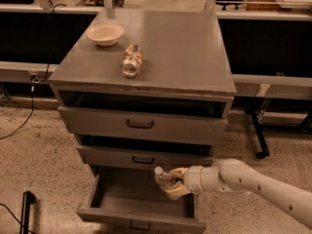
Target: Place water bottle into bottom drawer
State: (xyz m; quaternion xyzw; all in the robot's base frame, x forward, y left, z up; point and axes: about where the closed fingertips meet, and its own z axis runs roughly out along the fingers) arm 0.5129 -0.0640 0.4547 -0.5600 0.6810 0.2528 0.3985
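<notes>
The bottom drawer point(139, 219) of the grey cabinet is pulled open, its black handle at the front edge. My gripper point(174, 185) reaches in from the right, over the drawer's right side, and is shut on the water bottle point(163, 178). The clear bottle tilts up and to the left, its white cap on top, held above the drawer's inside. My fingers point(177, 173) wrap its lower half and hide it.
On the cabinet top point(195, 57) a stubby brown-orange labelled jar point(131, 60) lies on its side, and a pale bowl point(105, 33) stands at the back left. The two upper drawers point(141, 126) stand slightly open. A black object point(27, 211) stands on the floor at left.
</notes>
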